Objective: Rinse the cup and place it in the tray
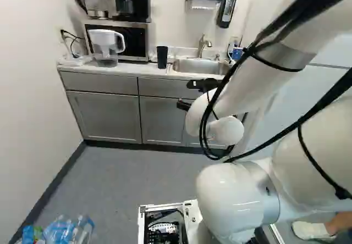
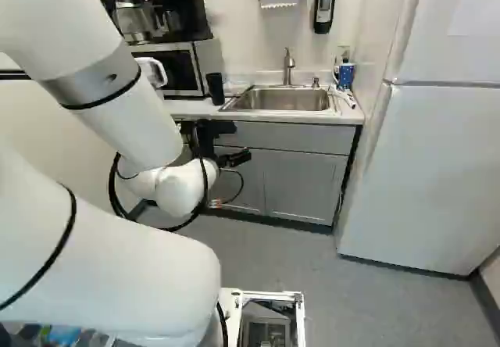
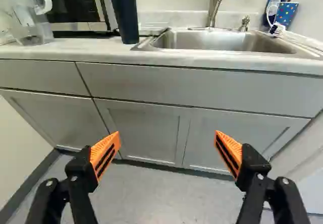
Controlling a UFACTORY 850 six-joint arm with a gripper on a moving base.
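Currently, a dark cup (image 3: 124, 14) stands upright on the light countertop (image 3: 86, 48), just beside the metal sink (image 3: 217, 41). A curved faucet (image 3: 214, 7) rises behind the basin. On the cup's other side are a microwave (image 1: 142, 42) and a clear pitcher (image 1: 105, 45). Facing the gray cabinets (image 3: 144, 133), the gripper (image 2: 236, 142) holds its orange-padded fingers (image 3: 107, 153) wide apart.

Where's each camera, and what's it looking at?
Left base view: behind the arm to its left, looking ahead and down at the microwave; the arm shows at right.
Right base view: behind the arm to its right, looking likewise at the sink and refrigerator; the arm shows at left.
Wrist view: on the wrist, looking along the open gripper at the cabinets; both fingers show.
All share the dark cup and sink.
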